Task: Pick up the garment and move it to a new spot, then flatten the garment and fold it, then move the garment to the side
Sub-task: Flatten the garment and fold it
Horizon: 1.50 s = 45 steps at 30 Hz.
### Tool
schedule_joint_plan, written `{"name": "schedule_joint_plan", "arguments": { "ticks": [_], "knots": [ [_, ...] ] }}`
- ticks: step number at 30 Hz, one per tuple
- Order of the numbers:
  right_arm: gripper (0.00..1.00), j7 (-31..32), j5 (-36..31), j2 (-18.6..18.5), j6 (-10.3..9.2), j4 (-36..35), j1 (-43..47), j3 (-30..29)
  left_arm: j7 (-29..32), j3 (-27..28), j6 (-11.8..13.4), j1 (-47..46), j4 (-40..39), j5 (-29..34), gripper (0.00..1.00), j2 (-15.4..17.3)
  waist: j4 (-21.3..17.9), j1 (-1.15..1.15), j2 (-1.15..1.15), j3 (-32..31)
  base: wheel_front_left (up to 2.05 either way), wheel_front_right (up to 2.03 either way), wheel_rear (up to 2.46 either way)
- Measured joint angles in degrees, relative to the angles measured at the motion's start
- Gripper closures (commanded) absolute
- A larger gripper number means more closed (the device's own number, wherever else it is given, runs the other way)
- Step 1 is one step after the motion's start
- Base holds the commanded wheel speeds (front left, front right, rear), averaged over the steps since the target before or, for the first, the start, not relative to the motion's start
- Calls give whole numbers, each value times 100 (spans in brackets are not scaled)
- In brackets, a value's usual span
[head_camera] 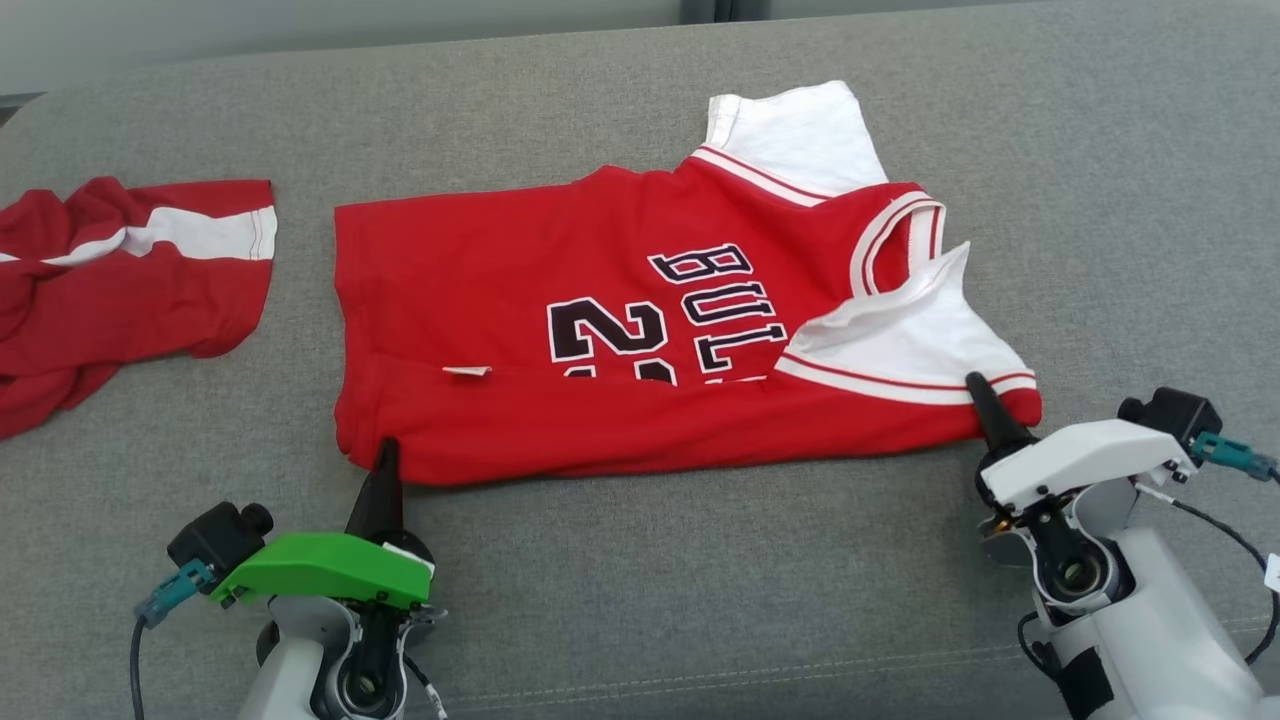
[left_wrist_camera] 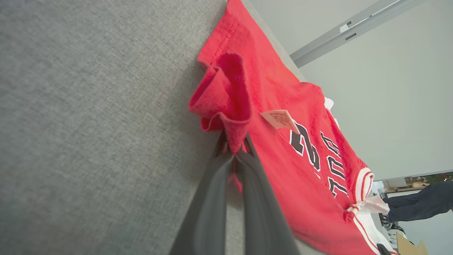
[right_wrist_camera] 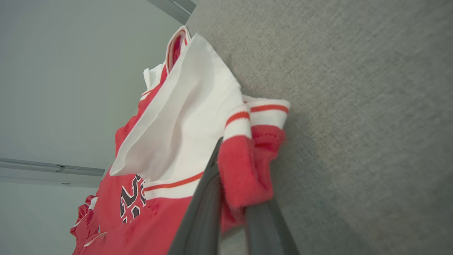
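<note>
Left gripper is clamped on the near-left hem corner of the red jersey, with cloth bunched at the fingertips. Right gripper pinches the near-right corner, red edge and striped trim between its fingers. Jersey lies mid grey cushion, neck to the robot's right. Its near edge is folded over, hiding the bottom of the number. Paper tag sits on the fold. Second red-and-white garment lies well apart at left, crumpled, cut off by the frame edge.
</note>
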Motion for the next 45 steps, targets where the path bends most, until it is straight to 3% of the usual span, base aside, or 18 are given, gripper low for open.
{"name": "schedule_joint_plan", "arguments": {
  "ticks": [7,11,21,34,35,37,38,39,45],
  "knots": [
    [100,157,156,-459,2,-737,280,-100,-62,-38,-51,439,-697,-81,100,-38,-62,0,0,-15,0,0,0],
    [100,156,24,-603,5,-1026,684,-223,-67,-82,45,814,-949,-74,100,-37,-57,0,0,3,0,0,0],
    [100,-107,-335,-371,7,-1040,1227,-606,-266,-243,147,1261,-775,-83,100,-155,-18,0,0,71,0,0,0],
    [100,-335,-527,-230,4,-739,1263,-464,-470,-537,171,1232,-311,-127,100,-227,21,0,0,37,0,0,0],
    [96,-347,-526,-229,4,-745,1276,-445,-471,-548,171,1233,-296,-133,90,-227,11,0,0,29,0,0,0],
    [57,-369,-500,-230,4,-793,1308,-421,-470,-571,190,1235,-311,-131,54,-218,-10,0,0,12,0,0,0],
    [25,-387,-465,-238,3,-829,1343,-417,-469,-588,190,1240,-337,-114,8,-186,-21,0,0,3,0,0,0],
    [0,-391,-455,-267,3,-881,1406,-405,-469,-601,202,1259,-374,-77,0,-121,-33,0,0,-5,0,0,0],
    [0,-417,-369,-445,0,-1191,1719,-474,-544,-453,392,1420,-768,225,0,327,-124,0,0,-39,0,0,0]
  ]
}}
